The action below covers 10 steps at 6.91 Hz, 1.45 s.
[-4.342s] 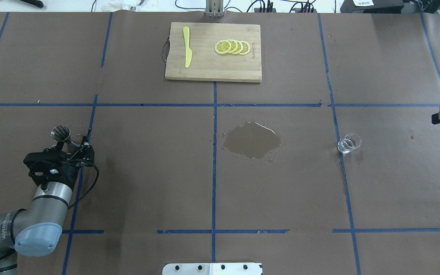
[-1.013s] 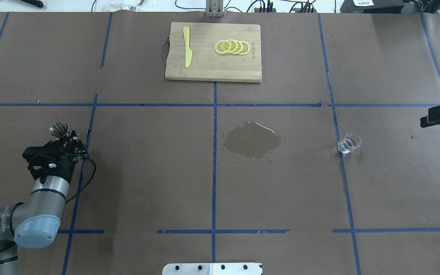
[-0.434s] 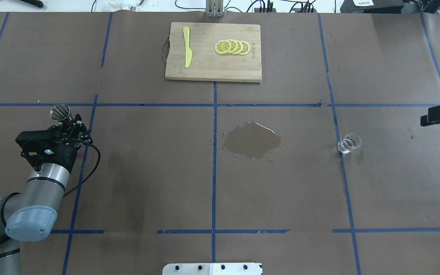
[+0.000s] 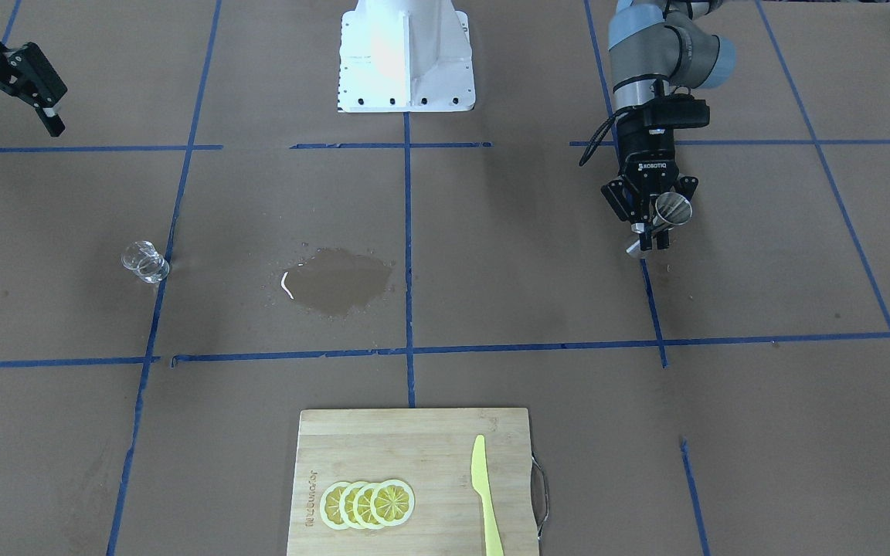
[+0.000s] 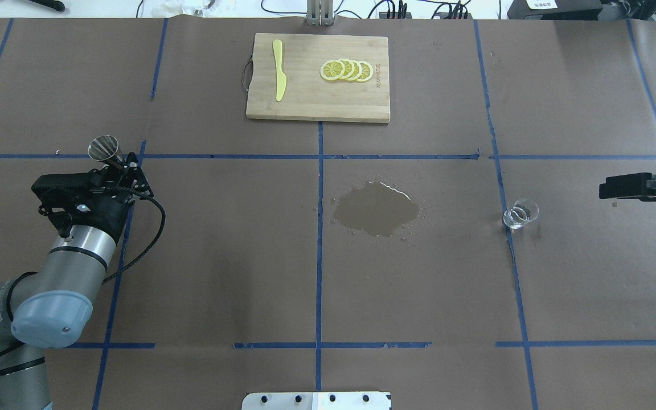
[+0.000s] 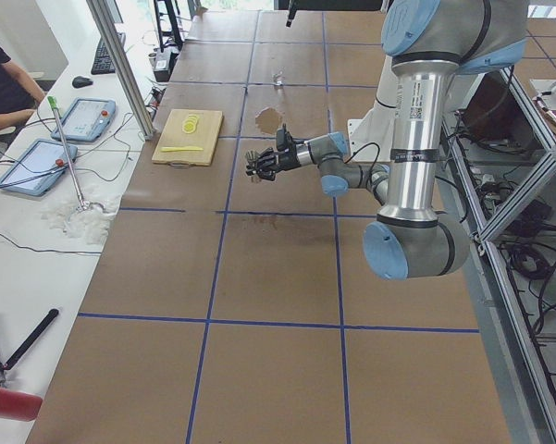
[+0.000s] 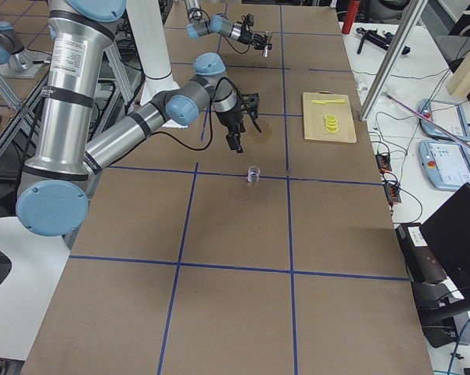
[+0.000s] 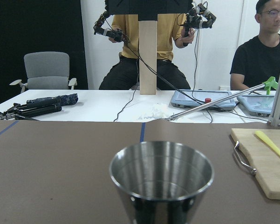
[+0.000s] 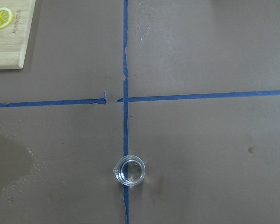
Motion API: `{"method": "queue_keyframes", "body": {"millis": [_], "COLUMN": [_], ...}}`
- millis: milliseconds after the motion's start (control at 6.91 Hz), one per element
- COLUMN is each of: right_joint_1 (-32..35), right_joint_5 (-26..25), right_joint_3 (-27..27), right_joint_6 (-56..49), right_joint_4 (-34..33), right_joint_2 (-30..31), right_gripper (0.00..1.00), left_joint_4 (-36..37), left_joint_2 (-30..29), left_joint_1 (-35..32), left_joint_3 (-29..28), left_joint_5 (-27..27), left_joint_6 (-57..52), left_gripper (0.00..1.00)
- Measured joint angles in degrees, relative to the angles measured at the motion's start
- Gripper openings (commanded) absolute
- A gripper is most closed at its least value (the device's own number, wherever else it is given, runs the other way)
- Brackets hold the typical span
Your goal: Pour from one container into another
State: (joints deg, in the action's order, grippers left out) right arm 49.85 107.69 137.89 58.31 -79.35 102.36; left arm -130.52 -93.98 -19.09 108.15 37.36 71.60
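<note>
A small steel cup (image 5: pixel 104 148) is held above the table's left side, with my left gripper (image 4: pixel 650 225) shut on it. It fills the bottom of the left wrist view, where the steel cup (image 8: pixel 161 177) stands mouth up. A small clear glass beaker (image 5: pixel 520 213) stands on a blue tape line at the right, and the glass beaker (image 9: pixel 129 171) sits low in the right wrist view. My right gripper (image 4: pixel 14 122) hovers open and holds nothing, off to the right of the beaker and apart from it.
A wet puddle (image 5: pixel 376 209) lies on the brown paper at the table's centre. A wooden cutting board (image 5: pixel 305 102) at the far side carries lemon slices (image 5: pixel 346 70) and a yellow knife (image 5: pixel 279 70). People sit beyond the far edge.
My left gripper closed on the steel cup, lifted it and carried it away from the robot. My right gripper moved inward towards the beaker.
</note>
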Motion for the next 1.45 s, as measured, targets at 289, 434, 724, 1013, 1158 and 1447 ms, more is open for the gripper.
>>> {"method": "queue_keyframes", "body": {"millis": [289,434,724,1013,1158,1447], "right_joint_1": [-5.96,-10.46,-18.7,-23.31,-25.35,-30.17], "right_joint_5": [-7.41,-12.89,-23.3,-31.28,-35.58,-44.7], "right_joint_3": [0.01,-0.06,-1.16,-6.7,-9.61,-14.89], "right_joint_6": [2.68,4.95,7.84,8.43,9.16,14.0], "right_joint_4": [5.2,7.87,12.03,23.37,27.1,30.91], "right_joint_2": [2.23,3.84,6.39,10.28,11.1,11.02], "right_gripper": [1.0,1.0,1.0,1.0,1.0,1.0], "left_joint_4": [-2.43,-3.77,-4.63,-4.73,-4.79,-4.86], "left_joint_2": [-0.58,-0.8,-1.66,-2.48,-2.57,-3.51], "left_joint_1": [-0.59,-0.9,-1.55,-1.61,-1.6,-1.47], "left_joint_3": [1.56,1.75,1.74,1.65,1.47,0.76], "left_joint_5": [3.46,3.93,4.18,4.21,4.24,5.53], "left_joint_6": [-5.36,-7.2,-8.42,-8.54,-8.53,-9.63], "left_gripper": [0.0,0.0,0.0,0.0,0.0,0.0]}}
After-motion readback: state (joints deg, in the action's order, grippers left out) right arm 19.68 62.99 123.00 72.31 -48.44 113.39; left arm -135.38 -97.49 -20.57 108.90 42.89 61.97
